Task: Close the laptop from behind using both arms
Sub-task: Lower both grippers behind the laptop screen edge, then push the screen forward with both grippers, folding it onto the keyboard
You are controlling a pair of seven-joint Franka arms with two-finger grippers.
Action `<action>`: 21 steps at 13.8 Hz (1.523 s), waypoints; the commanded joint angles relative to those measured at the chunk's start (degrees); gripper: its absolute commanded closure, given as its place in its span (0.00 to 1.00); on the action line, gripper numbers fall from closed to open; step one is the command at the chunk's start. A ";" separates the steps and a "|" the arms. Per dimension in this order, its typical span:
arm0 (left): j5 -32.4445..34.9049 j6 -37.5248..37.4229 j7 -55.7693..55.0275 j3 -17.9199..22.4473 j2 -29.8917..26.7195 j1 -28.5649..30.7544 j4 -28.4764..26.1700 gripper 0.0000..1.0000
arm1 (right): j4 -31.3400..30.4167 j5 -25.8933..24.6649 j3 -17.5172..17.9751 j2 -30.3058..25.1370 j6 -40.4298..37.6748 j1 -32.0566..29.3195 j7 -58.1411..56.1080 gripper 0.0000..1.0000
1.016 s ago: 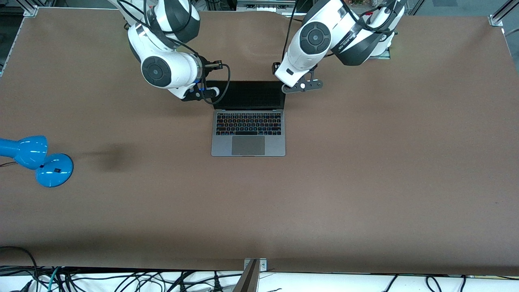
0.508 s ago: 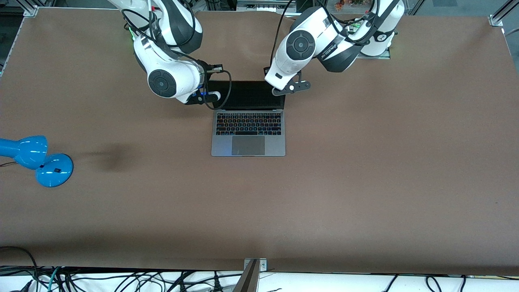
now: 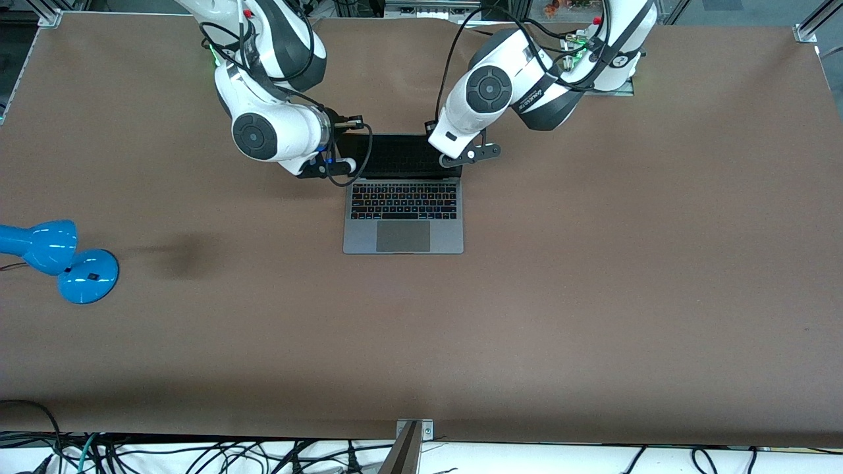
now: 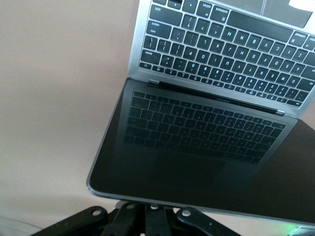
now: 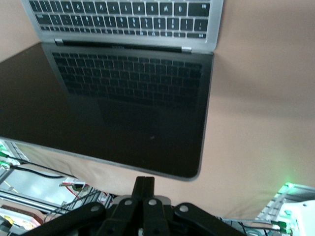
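The grey laptop (image 3: 403, 227) lies open at the table's middle, its dark screen (image 3: 402, 157) standing up and its black keyboard facing the front camera. My left gripper (image 3: 451, 157) is at the lid's top corner toward the left arm's end. In the left wrist view the gripper (image 4: 155, 210) is shut, its tips hidden by the lid's top edge (image 4: 162, 200). My right gripper (image 3: 337, 162) is at the lid's other top corner. In the right wrist view it (image 5: 145, 183) is shut and empty, a little short of the lid's edge (image 5: 147, 169).
A blue desk lamp (image 3: 62, 260) lies at the right arm's end of the table, nearer the front camera than the laptop. Black cables hang off both wrists next to the lid. The brown table (image 3: 593, 296) is bare round the laptop.
Both grippers have come in toward the lid's top corners. The left one moved from beside the lid to over its corner. The lid's top edge has tipped slightly toward the keyboard.
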 commanded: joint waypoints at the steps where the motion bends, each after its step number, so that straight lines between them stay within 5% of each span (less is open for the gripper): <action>1: 2.01 0.60 -0.28 0.26 2.31 0.23 2.00 1.00 | 0.13 -0.45 0.23 0.04 1.58 -0.45 -1.42 0.99; 12: 5.43 0.68 0.59 4.47 7.58 0.32 9.20 1.00 | 4.43 -7.21 0.06 2.32 6.86 -2.12 -1.78 0.99; 21: 10.18 0.68 -0.11 5.35 15.48 -0.20 16.06 1.00 | 5.75 -7.57 -1.70 7.68 12.13 -2.03 -5.21 0.99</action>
